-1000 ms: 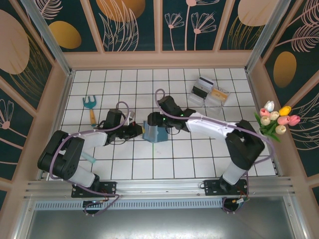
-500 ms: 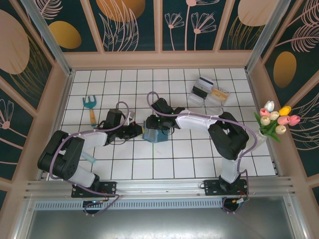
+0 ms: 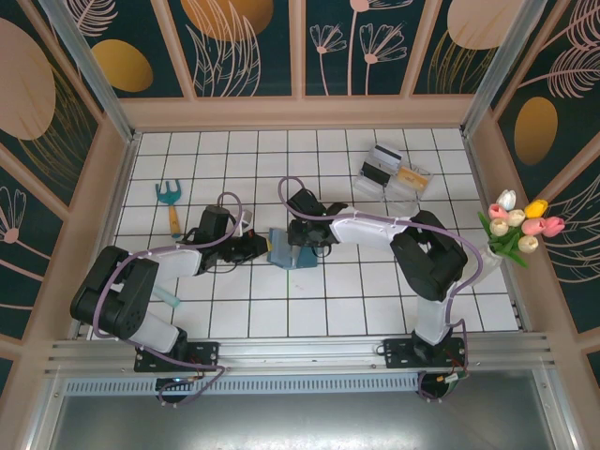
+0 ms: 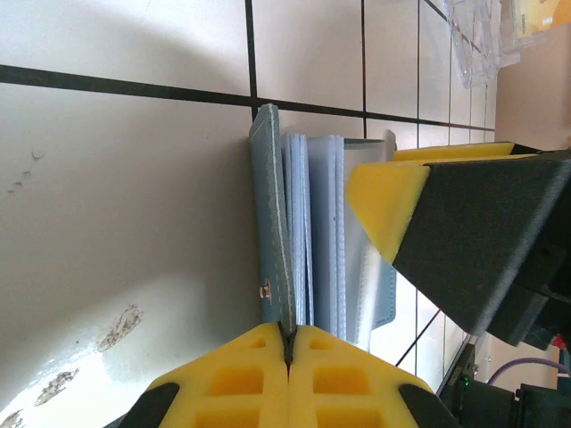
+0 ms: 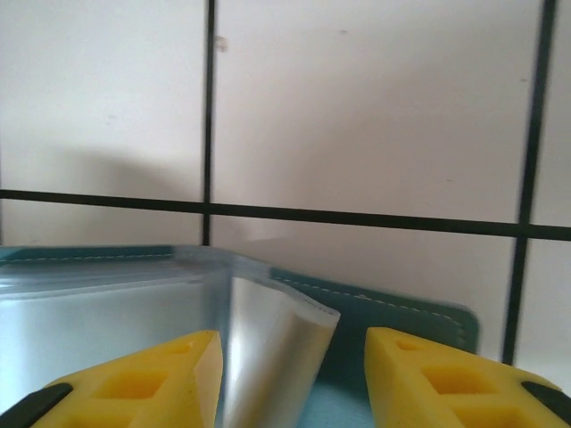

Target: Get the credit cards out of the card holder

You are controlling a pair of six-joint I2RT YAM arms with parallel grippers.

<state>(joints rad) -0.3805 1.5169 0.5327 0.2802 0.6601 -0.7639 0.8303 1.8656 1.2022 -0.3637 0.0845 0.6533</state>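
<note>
The teal-blue card holder (image 3: 287, 249) stands open on the white tiles at mid-table, its clear sleeves fanned out. My left gripper (image 3: 258, 247) is shut on its left cover (image 4: 268, 223), pinching the edge between the yellow pads (image 4: 287, 343). My right gripper (image 3: 300, 234) hovers open over the holder from the right. A clear plastic sleeve (image 5: 268, 352) stands between its fingertips (image 5: 290, 370), with the teal cover (image 5: 406, 312) behind. A greyish card with a dark stripe (image 3: 383, 155) and a yellow-orange card (image 3: 411, 175) sit in the clear tray (image 3: 373, 187) at the back right.
A small blue garden fork with an orange handle (image 3: 171, 201) lies at the left. A bunch of tulips (image 3: 521, 225) leans on the right wall. Wooden walls ring the tiled floor (image 3: 281, 309).
The right arm has folded its elbow inward and brought its gripper down onto the card holder. The left gripper kept its hold on the cover.
</note>
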